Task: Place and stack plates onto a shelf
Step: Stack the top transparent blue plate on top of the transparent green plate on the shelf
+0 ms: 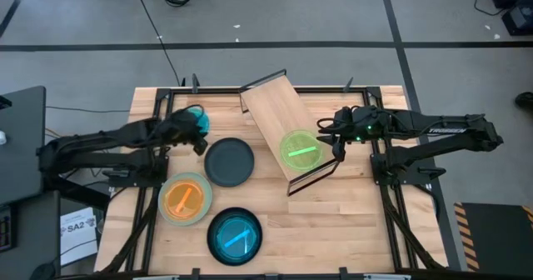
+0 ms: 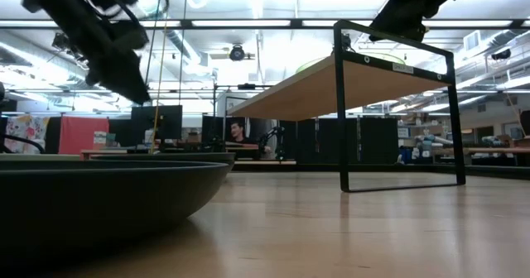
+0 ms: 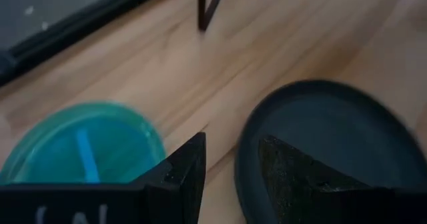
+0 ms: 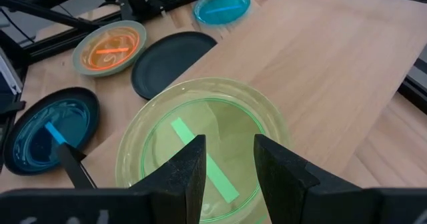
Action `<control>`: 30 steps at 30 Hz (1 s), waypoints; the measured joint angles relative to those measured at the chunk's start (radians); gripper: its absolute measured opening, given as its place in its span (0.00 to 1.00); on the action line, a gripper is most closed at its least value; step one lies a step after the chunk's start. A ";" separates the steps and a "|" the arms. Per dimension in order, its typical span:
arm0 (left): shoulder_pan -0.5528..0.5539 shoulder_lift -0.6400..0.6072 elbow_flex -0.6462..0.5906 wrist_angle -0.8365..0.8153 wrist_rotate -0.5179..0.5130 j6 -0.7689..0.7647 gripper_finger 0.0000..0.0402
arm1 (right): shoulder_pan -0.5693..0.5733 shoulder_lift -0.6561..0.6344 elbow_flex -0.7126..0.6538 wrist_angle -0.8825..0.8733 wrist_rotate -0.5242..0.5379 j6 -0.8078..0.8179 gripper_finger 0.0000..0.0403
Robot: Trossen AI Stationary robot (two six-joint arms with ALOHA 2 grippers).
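The pale wood shelf (image 1: pixel 271 109) stands slantwise at mid-table on its black wire frames. A bright green plate (image 1: pixel 300 149) with a centre stripe lies flat on the board's near end. My right gripper (image 1: pixel 337 149) is open and hovers above that plate's (image 4: pixel 207 144) edge. My left gripper (image 1: pixel 200 144) is open and raised over the table (image 2: pixel 132 88), between a teal plate (image 3: pixel 87 144) and the dark grey plate (image 3: pixel 327 137), which lies flat on the tabletop.
An orange plate (image 1: pixel 185 198) sits in a pale green one near the table's left side. A teal plate (image 1: pixel 235 235) sits in a dark one at the near edge. Black frame rails run along both table sides. Grey floor and cables lie beyond the far edge (image 2: pixel 240 133).
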State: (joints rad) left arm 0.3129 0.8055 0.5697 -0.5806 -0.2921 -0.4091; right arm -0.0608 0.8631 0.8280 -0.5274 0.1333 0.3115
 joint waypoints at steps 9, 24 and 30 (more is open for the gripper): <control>0.140 0.192 0.003 0.001 0.008 0.000 0.36 | 0.000 0.000 0.000 0.001 0.000 0.000 0.33; 0.201 0.364 0.004 0.017 0.009 0.001 0.36 | 0.000 0.000 -0.001 0.001 -0.001 0.000 0.33; 0.201 0.409 0.004 0.056 0.009 0.002 0.36 | 0.000 0.000 -0.001 0.001 -0.004 0.000 0.33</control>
State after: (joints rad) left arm 0.5140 1.2146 0.5738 -0.5251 -0.2835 -0.4074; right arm -0.0608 0.8635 0.8272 -0.5261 0.1291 0.3115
